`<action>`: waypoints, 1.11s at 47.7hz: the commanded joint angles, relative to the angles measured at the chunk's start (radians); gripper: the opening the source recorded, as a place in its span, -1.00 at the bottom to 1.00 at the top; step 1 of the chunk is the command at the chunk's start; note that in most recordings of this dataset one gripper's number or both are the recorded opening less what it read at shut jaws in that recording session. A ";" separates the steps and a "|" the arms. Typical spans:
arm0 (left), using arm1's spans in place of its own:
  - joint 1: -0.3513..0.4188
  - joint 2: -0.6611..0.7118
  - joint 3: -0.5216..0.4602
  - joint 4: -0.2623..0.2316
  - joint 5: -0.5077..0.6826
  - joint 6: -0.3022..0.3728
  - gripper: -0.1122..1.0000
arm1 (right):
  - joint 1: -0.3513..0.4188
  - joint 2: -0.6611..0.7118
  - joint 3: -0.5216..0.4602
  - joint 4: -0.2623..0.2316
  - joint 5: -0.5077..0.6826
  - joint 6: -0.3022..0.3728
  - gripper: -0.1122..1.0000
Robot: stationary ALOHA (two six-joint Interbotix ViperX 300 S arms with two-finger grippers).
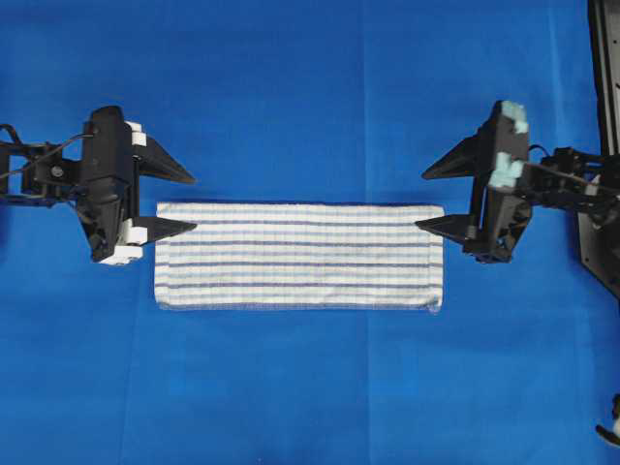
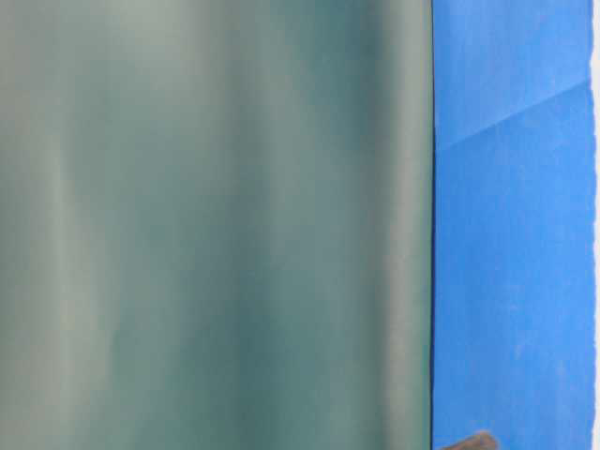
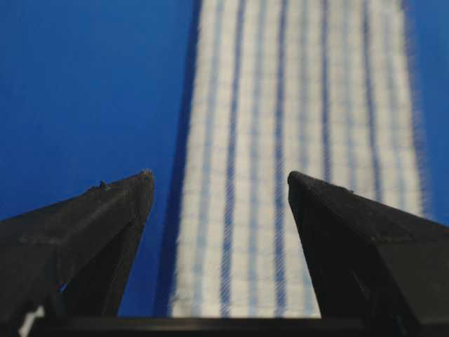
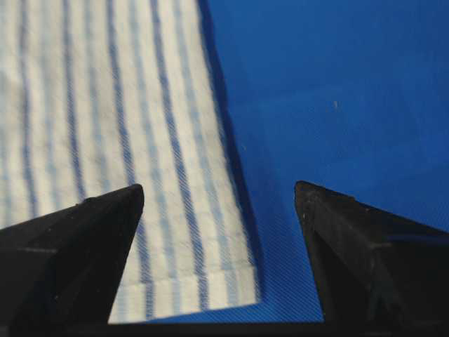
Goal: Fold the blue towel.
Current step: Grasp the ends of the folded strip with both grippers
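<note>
The blue towel, white with thin blue stripes, lies flat as a long strip across the middle of the table. My left gripper stands open at its left end, one finger over the cloth's far corner and the other beyond its far edge. My right gripper is open at the right end, straddling the far right corner the same way. In the left wrist view the towel runs away between and past the open left gripper. The right wrist view shows the towel's corner between the fingers of the open right gripper.
A plain blue table covering surrounds the towel. A black frame runs along the right edge. The table-level view is mostly blocked by a blurred grey-green surface, with blue cloth to its right.
</note>
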 commanded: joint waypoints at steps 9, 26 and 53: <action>0.015 0.129 -0.017 0.003 -0.081 0.002 0.46 | -0.003 0.152 -0.034 0.006 -0.064 0.005 0.79; 0.008 0.221 -0.032 -0.003 -0.097 -0.015 -0.27 | 0.021 0.202 -0.046 0.006 -0.066 0.006 0.11; -0.003 0.176 -0.061 -0.002 -0.005 -0.012 -0.77 | 0.041 0.176 -0.044 0.005 -0.061 0.003 -0.79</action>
